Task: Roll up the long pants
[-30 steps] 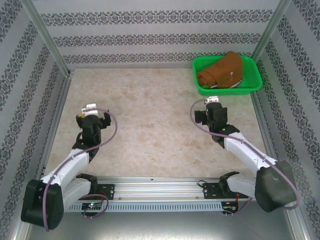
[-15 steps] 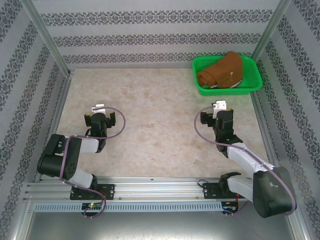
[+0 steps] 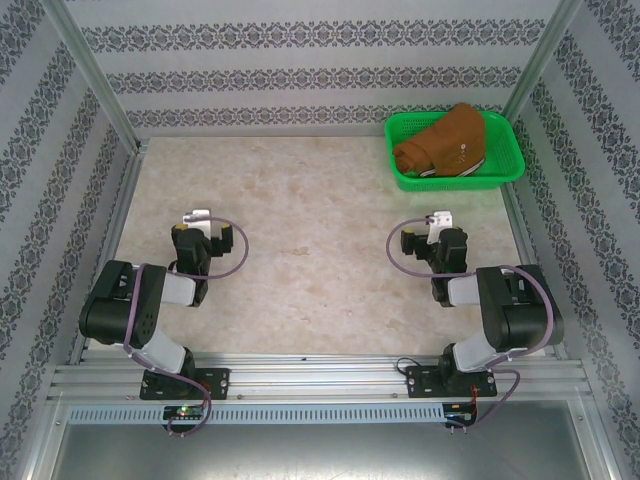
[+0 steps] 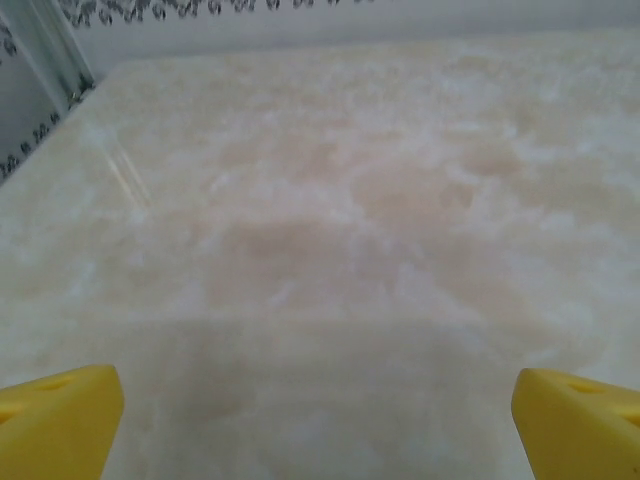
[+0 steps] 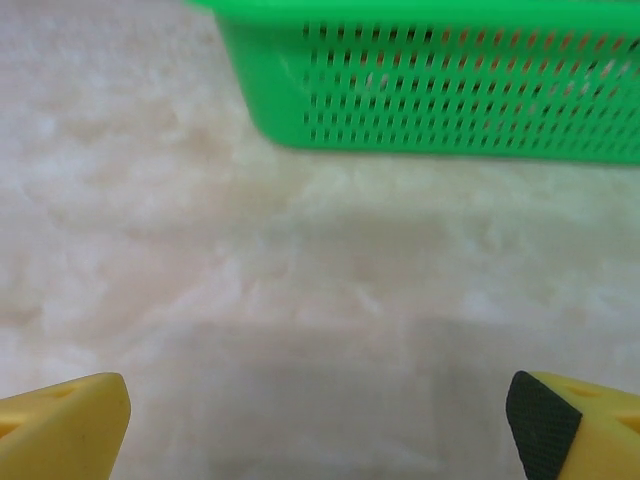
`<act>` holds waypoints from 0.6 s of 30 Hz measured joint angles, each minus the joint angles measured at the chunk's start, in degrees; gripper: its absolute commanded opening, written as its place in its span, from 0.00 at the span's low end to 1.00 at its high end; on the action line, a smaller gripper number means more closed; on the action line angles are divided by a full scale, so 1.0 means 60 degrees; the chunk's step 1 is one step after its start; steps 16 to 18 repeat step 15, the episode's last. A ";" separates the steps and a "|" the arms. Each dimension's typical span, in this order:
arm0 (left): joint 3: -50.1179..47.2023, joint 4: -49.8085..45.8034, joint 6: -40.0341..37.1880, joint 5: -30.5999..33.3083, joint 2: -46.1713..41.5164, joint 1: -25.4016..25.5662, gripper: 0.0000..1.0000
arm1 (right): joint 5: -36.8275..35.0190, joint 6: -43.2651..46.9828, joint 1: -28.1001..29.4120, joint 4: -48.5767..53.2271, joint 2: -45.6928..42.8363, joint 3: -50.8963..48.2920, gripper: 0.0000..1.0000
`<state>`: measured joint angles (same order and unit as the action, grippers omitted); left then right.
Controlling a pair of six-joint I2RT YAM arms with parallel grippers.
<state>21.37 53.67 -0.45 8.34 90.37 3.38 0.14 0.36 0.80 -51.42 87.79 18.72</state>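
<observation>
Both arms' jaws are standing spread and empty. The long pants [image 3: 445, 140], bundled in the green basket [image 3: 507, 160] beyond the right jaws, are lying still.

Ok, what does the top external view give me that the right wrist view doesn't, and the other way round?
Top external: the long pants, bundled inside the green basket at the far right corner of the table, plus the left arm and right arm folded near their bases. Right wrist: the right gripper with yellow fingertips spread wide over bare table, and a rust colour glimpsed through the basket wall's holes. Both: the basket and the marbled table.
</observation>
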 measured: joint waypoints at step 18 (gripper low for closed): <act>0.0131 -0.0586 0.0113 -0.0186 -0.0015 -0.0146 1.00 | -0.0080 -0.0178 -0.0047 0.0193 -0.0087 0.0448 0.98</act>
